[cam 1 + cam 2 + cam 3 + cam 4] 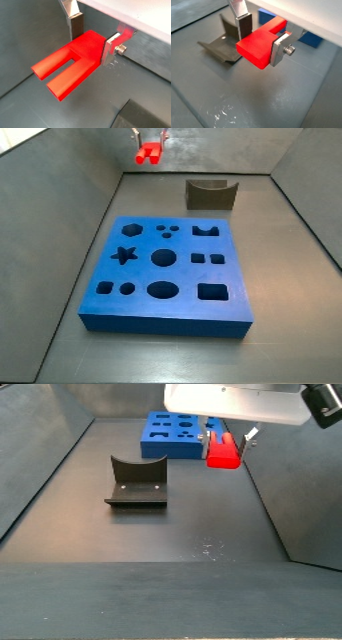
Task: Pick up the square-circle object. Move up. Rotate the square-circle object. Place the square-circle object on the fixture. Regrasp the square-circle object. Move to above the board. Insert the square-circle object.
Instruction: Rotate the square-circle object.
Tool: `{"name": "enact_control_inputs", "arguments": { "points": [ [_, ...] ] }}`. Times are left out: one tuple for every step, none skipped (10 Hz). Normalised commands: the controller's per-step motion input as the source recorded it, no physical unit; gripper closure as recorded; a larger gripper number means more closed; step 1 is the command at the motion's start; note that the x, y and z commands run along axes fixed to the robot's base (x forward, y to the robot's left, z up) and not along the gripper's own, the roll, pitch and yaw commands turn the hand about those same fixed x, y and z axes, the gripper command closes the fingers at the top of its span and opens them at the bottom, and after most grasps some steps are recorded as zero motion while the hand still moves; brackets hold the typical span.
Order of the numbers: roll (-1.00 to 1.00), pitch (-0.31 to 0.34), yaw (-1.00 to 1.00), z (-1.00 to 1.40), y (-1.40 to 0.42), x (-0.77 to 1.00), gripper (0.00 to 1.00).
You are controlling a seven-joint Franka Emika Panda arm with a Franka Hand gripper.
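The square-circle object (70, 65) is a bright red block with a forked two-lobed end; it also shows in the other wrist view (259, 46). My gripper (93, 41) is shut on it, one silver finger on each side. In both side views the red square-circle object (148, 153) (222, 450) hangs in the air, well above the floor. The fixture (136, 482) (210, 194) is a dark block with a curved dip, standing apart from the gripper (225, 439). The blue board (167, 273) (174, 434) lies flat with its many shaped holes.
Grey walls (60, 198) enclose the dark floor (160, 534) on all sides. A corner of the blue board (308, 39) shows behind the held piece in a wrist view, and the fixture (223, 47) lies below it.
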Motion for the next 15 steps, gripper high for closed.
{"name": "enact_control_inputs", "arguments": {
  "points": [
    [0.0, -0.002, -1.0, -0.02, 0.03, 0.01, 1.0],
    [0.0, -0.002, -1.0, -0.02, 0.02, 0.01, 1.0],
    [0.0, -0.002, -1.0, -0.02, 0.02, 0.01, 1.0],
    [0.0, -0.002, -1.0, -0.02, 0.02, 0.01, 1.0],
    [0.0, -0.002, -1.0, -0.02, 0.02, 0.01, 1.0],
    [0.0, -0.002, -1.0, -0.02, 0.02, 0.01, 1.0],
    [0.0, -0.002, -1.0, -0.02, 0.02, 0.01, 1.0],
    [0.0, -0.002, -1.0, -0.02, 0.02, 0.01, 1.0],
    [0.0, -0.002, -1.0, -0.02, 0.02, 0.01, 1.0],
    [0.0, -0.002, -1.0, -0.02, 0.02, 0.01, 1.0],
    [0.0, -0.002, -1.0, -0.02, 0.02, 0.01, 1.0],
    [0.0, -0.002, -1.0, -0.02, 0.02, 0.01, 1.0],
    [0.0, -0.002, -1.0, -0.02, 0.02, 0.01, 1.0],
    [0.0, -0.002, -1.0, -0.02, 0.02, 0.01, 1.0],
    [0.0, -0.002, -1.0, -0.02, 0.02, 0.01, 1.0]
  ]
}}
